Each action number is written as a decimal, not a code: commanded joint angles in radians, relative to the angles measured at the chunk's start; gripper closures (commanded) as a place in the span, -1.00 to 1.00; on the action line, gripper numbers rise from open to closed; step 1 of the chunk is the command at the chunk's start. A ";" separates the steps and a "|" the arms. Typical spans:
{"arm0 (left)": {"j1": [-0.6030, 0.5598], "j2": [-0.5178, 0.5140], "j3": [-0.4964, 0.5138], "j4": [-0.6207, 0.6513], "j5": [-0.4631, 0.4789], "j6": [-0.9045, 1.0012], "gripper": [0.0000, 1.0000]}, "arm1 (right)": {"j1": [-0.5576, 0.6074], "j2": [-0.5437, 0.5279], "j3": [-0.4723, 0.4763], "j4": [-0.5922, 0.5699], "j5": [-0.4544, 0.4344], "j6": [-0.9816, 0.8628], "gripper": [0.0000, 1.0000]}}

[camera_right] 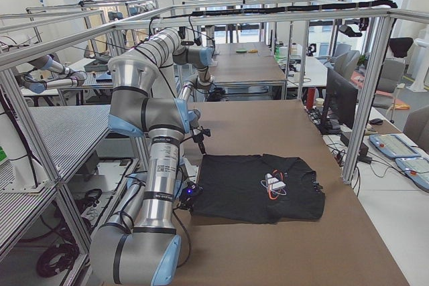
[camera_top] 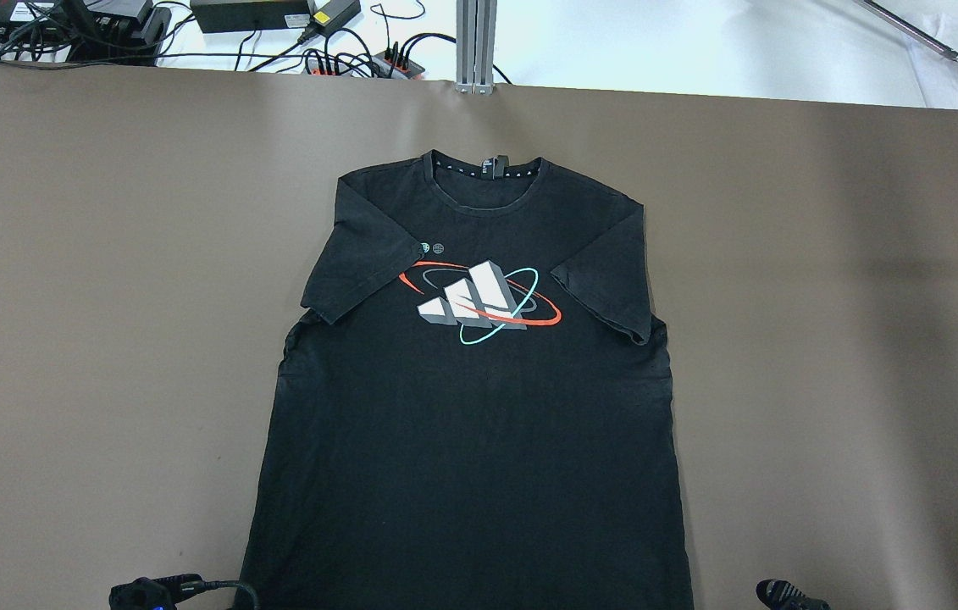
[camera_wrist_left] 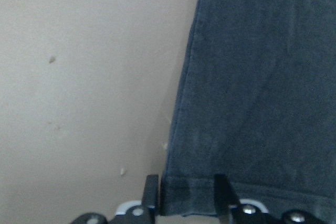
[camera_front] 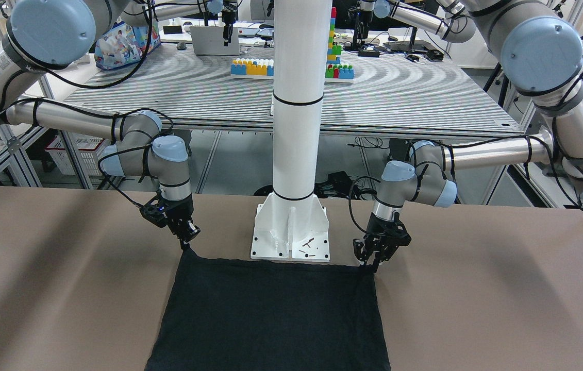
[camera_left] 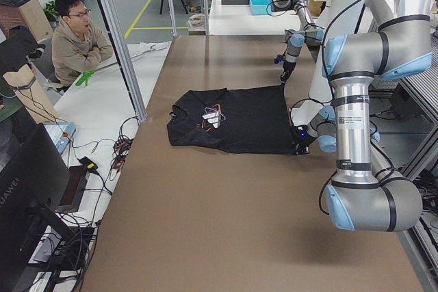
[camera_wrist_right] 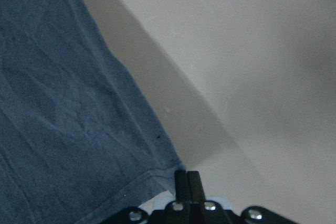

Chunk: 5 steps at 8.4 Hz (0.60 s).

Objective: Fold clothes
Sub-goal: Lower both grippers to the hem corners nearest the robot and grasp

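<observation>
The right gripper (camera_front: pixel 187 246) is pinching the shirt's (camera_top: pixel 462 440) hem corner. Its fingers are pressing together on the cloth and drawing it up into a small peak, just to one side of the post's (camera_front: pixel 296 129) base. The left gripper (camera_wrist_left: pixel 185 198) is standing spread at the other hem corner, on the post's other side, with one finger (camera_wrist_left: pixel 151 192) just off the shirt's side edge over the table (camera_top: pixel 106 296) and the other over the hem. The shirt is lying flat and face up, hem nearest the post, collar (camera_top: pixel 485 169) pointing away from it. The logo (camera_top: pixel 479 305) is showing on the chest, and the sleeves (camera_top: pixel 351 254) are lying angled in over the body.
</observation>
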 commanded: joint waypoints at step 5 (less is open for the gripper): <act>0.015 0.001 0.001 0.000 0.013 -0.004 0.79 | 0.000 0.001 0.000 -0.002 -0.001 0.023 1.00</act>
